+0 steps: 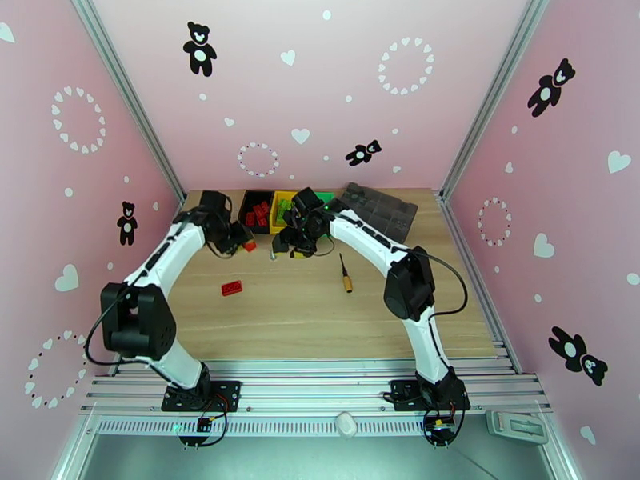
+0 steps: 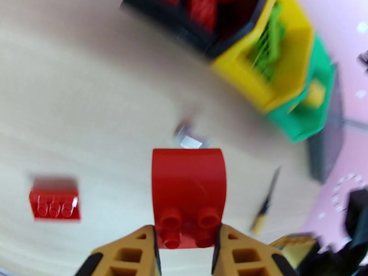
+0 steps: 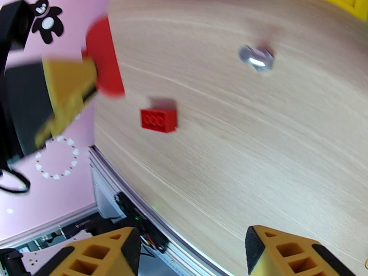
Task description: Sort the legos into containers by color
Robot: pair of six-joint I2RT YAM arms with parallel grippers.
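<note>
Left claw pinches a red lego while right claw stands half open, empty.

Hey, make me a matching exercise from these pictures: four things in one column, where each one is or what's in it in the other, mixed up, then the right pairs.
1. curved red brick
2. flat red brick
3. screwdriver
4. yellow bin

A. has green bricks inside
B. lies loose on the table, nothing touching it
C. clamped in the left gripper
D. lies on the table, orange handle toward the near edge

Pairs: 1-C, 2-B, 3-D, 4-A
</note>
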